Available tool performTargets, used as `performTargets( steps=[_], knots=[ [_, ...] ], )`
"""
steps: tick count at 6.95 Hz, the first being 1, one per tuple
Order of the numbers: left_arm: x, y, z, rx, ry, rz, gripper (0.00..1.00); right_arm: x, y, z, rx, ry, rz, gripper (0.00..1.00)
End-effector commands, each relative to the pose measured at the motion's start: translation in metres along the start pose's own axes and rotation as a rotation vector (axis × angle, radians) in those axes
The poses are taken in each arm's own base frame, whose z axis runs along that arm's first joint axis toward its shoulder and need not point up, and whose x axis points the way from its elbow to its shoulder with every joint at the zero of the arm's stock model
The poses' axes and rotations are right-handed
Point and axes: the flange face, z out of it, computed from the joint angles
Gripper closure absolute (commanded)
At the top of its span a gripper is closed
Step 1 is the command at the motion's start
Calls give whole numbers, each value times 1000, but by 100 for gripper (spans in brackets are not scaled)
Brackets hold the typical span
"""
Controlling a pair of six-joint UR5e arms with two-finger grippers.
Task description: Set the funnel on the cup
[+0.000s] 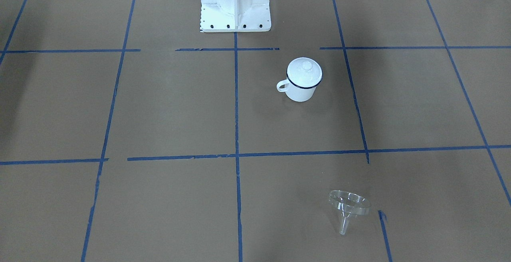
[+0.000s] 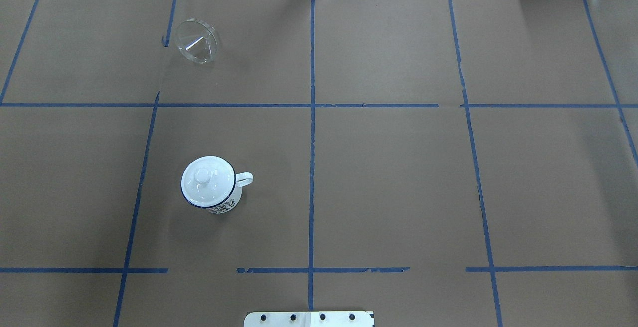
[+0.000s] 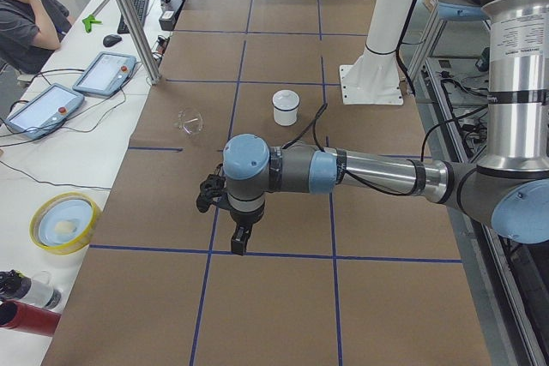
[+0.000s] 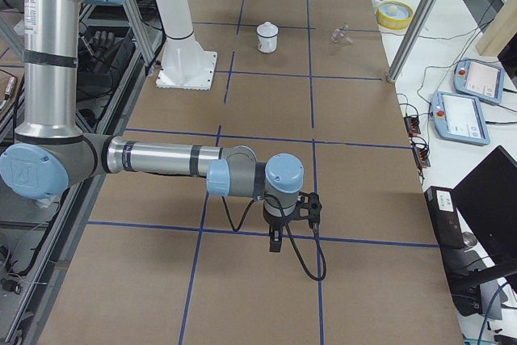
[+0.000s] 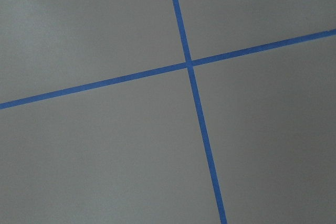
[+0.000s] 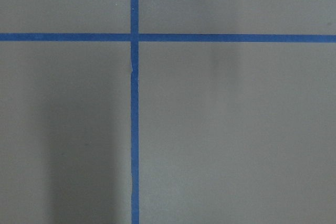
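The clear funnel [image 1: 347, 206] lies tilted on its side on the brown table, far from the robot base; it also shows in the overhead view [image 2: 197, 41]. The white cup [image 1: 300, 90] with a dark blue rim stands upright nearer the base, handle sideways, with a white domed lid [image 2: 207, 181] on it. The left gripper [image 3: 238, 244] hangs over bare table well away from both and shows only in the left side view. The right gripper [image 4: 275, 244] shows only in the right side view, far from both. I cannot tell whether either is open or shut. Both wrist views show only paper and blue tape.
The white robot base [image 1: 235, 4] stands at the table's robot side. Blue tape lines [image 2: 311, 117] grid the brown paper. A yellow bowl [image 3: 62, 222], tablets [image 3: 103, 73] and a seated person [image 3: 30, 19] are along the operators' bench beyond the far edge.
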Motion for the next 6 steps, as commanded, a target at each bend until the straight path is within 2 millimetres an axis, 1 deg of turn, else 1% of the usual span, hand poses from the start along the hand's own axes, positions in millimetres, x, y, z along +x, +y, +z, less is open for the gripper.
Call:
performTargets(
  steps=[1,2,4,5,6],
  knots=[
    [5,-4,-6,14,-3,14,0,0,0,0,0,0,0,0],
    [7,-5,-9,19,-5,16,0,0,0,0,0,0,0,0],
    [20,-13,-24,50,-13,41,0,0,0,0,0,0,0,0],
    [39,-52,-52,123,-28,107,0,0,0,0,-1,0,1,0],
    [55,-79,-70,181,-42,173,0,0,0,0,0,0,0,0]
  ],
)
